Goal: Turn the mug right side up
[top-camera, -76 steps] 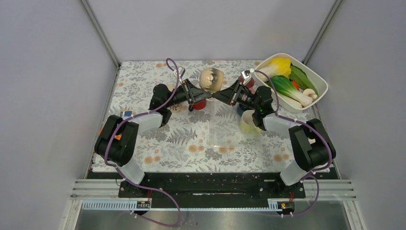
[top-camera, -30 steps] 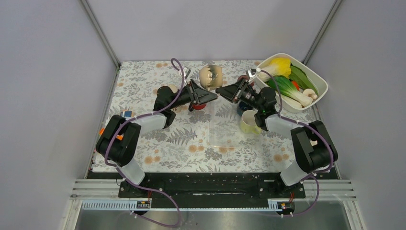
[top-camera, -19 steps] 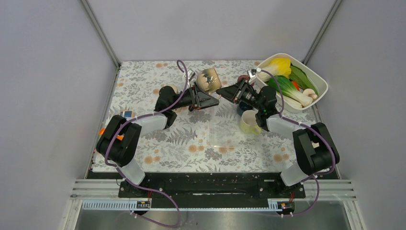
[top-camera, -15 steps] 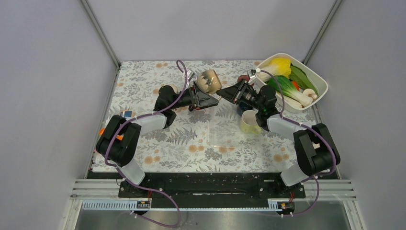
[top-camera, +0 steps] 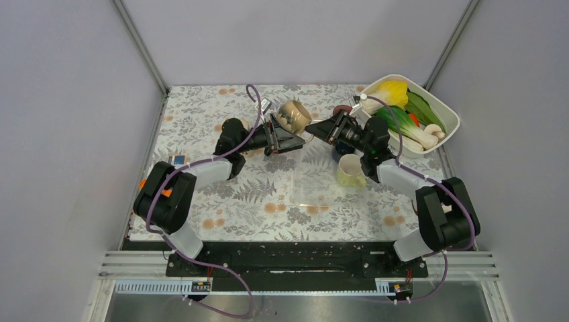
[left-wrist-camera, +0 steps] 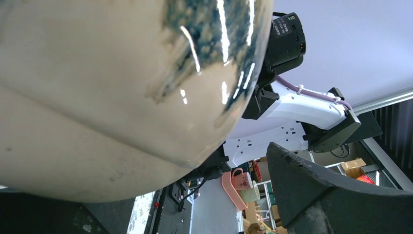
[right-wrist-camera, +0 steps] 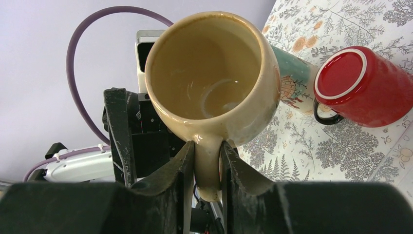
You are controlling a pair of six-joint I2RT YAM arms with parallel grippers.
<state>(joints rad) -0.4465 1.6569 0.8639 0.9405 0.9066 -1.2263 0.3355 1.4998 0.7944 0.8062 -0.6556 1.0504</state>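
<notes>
The overhead view looks down from behind the arm bases, far above the glazed beige ceramic mug (top-camera: 293, 115) all three share. The left wrist view sits almost against its wall; the right looks closely into its mouth.

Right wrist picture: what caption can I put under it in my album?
Right gripper pinches the tan mug by its handle, open mouth facing the camera.

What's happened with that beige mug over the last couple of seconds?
The mug stayed on its side in the air: earlier its mouth faced sideways, and it still does. The right gripper pinches the handle. The red mug and vegetable tub stayed put.
</notes>
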